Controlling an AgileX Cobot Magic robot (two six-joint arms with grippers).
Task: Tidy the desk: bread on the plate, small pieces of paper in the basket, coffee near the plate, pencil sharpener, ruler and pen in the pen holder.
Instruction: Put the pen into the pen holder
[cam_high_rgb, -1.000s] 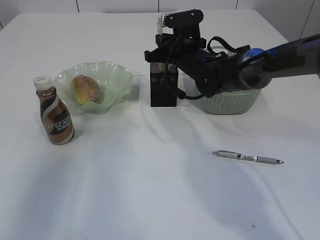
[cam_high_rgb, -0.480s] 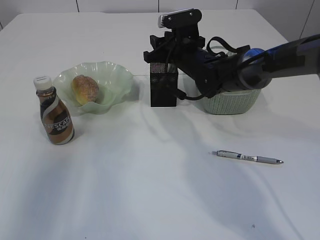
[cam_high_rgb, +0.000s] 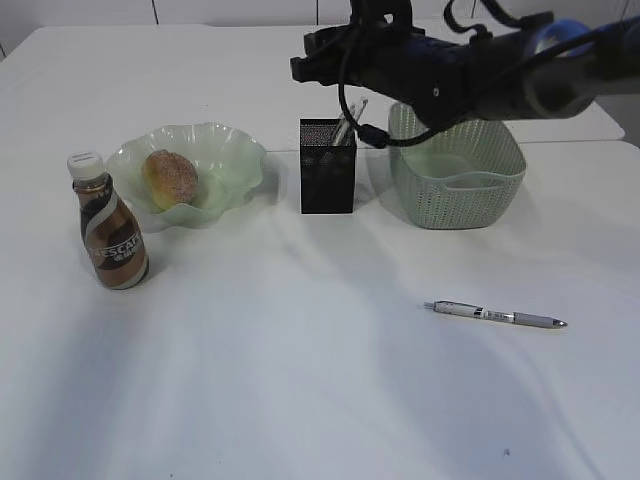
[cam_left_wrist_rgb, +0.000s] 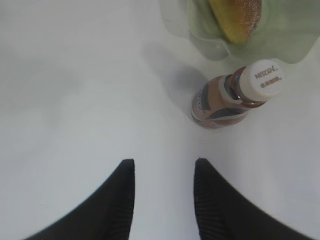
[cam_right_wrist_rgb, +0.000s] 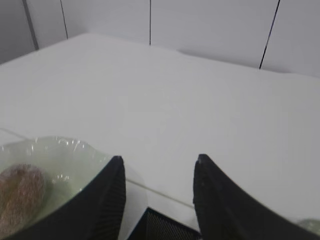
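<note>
The bread (cam_high_rgb: 170, 178) lies in the pale green plate (cam_high_rgb: 235, 160), with the coffee (cam_high_rgb: 110, 225) bottle upright just left of it. A clear ruler (cam_high_rgb: 347, 125) sticks up out of the black mesh pen holder (cam_high_rgb: 327, 175). The pen (cam_high_rgb: 495, 316) lies flat on the desk at the front right. My right gripper (cam_right_wrist_rgb: 159, 165) hangs open and empty above the pen holder (cam_right_wrist_rgb: 165, 227). My left gripper (cam_left_wrist_rgb: 164, 167) is open over bare desk, short of the coffee (cam_left_wrist_rgb: 240, 95). The small pieces of paper and the pencil sharpener are out of view.
The green basket (cam_high_rgb: 456, 170) stands right of the pen holder, under my right arm (cam_high_rgb: 450, 70). White desk (cam_high_rgb: 300, 380) stretches across the front. The plate's rim (cam_right_wrist_rgb: 65, 150) and the bread (cam_right_wrist_rgb: 20, 192) show in the right wrist view.
My right gripper opened over the pen holder and rose up and back. The basket behind it is now uncovered. The left gripper has not moved.
</note>
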